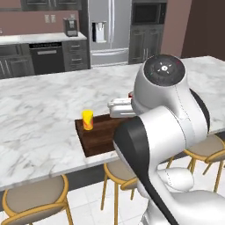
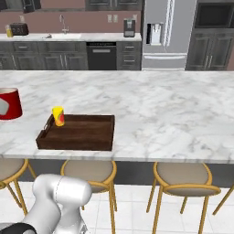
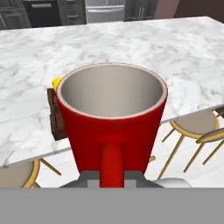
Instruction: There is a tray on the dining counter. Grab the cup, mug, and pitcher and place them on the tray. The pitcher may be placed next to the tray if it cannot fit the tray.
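Observation:
The glossy red mug [image 3: 111,127] stands upright and very close in the hand view, its handle facing me. My gripper [image 3: 112,177] is shut on that handle. In the right base view the mug [image 2: 9,104] shows at the far left edge, left of the tray [image 2: 84,133]. The dark brown tray [image 1: 99,132] lies near the front edge of the dining counter [image 1: 39,118]. The yellow cup [image 1: 88,119] stands upright in the tray's left end, and the cup [image 2: 58,115] is seen from the other side too. The pitcher is out of view.
Round stools with gold-coloured frames [image 2: 183,180] line the counter's near side below the overhang. Far behind are a steel fridge [image 2: 164,34], dark cabinets and a coffee machine [image 1: 70,27]. Open marble [image 2: 173,109] stretches to the right of the tray.

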Robot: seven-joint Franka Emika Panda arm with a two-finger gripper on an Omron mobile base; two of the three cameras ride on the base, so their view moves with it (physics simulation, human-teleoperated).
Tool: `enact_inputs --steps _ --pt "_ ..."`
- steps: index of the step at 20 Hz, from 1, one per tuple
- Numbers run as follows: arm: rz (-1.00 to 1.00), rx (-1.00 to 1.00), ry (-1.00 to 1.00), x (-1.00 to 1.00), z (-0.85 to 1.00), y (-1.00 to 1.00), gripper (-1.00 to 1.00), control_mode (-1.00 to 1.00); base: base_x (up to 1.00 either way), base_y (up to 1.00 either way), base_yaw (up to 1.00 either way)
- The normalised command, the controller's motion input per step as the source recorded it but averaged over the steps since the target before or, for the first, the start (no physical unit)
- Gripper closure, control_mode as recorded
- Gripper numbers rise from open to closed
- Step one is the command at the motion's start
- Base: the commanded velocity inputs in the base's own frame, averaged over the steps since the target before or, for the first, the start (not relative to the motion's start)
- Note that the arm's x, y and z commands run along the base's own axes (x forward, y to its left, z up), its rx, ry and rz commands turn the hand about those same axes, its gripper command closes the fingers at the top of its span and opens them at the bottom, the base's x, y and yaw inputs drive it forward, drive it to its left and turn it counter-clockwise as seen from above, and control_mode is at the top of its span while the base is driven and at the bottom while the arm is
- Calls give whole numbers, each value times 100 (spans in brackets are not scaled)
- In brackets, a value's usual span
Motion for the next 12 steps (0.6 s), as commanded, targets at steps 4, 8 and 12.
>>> enact_inputs --steps 4,8,12 --pt "18 10 9 52 0 -18 100 -100 18 -1 4" --pt "45 16 8 69 -1 -46 100 -100 0 0 0" --pt "50 14 10 89 -21 -38 100 -100 0 0 0"
